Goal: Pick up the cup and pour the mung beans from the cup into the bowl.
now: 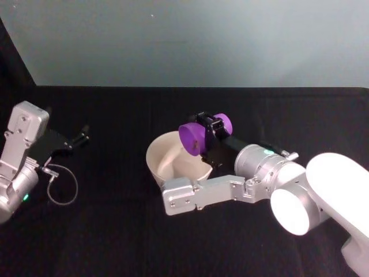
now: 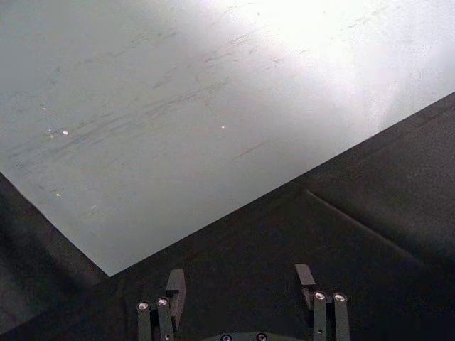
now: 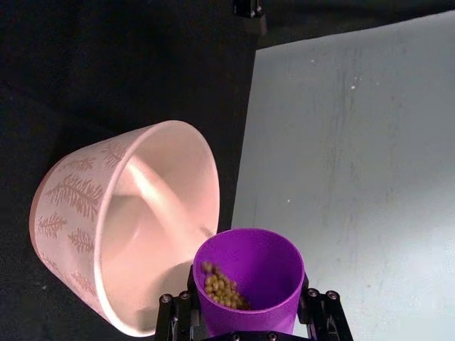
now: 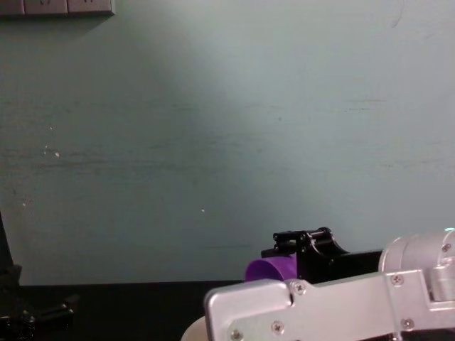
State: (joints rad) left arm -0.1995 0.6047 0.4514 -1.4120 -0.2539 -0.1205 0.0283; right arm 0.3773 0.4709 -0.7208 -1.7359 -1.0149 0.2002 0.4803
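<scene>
right gripper (image 1: 208,130) (image 3: 247,313): clenched on the cup, one finger on each side of it; held above the desk, over the bowl's far-right rim.
cup (image 1: 190,138) (image 3: 264,261) (image 4: 271,270): purple, lifted clear of the desk and tipped far over onto its side; in the head view one round end faces the bowl's side.
mung beans (image 3: 222,286): small clump of olive-brown grains inside the cup, lying against the wall that is turned toward the bowl.
bowl (image 1: 154,160) (image 3: 77,207): pale pinkish-white, standing upright on the desk near its middle, just under the cup; outer wall carries a faint leafy sprig pattern, seen in the right wrist view. Whether the cup touches the rim, I cannot tell.
right arm (image 1: 242,184): reaches in from the right, elbow low in front of the bowl; the silver link crosses the lower chest view.
left gripper (image 1: 81,138) (image 2: 242,285): released, fingers spread with nothing between them; parked at the desk's left side, well apart from the bowl.
cable (image 1: 63,186): thin loop lying on the desk by the left arm.
desk (image 1: 115,236): covered in black cloth.
wall (image 1: 202,40): pale blue-green, behind the desk's far edge.
</scene>
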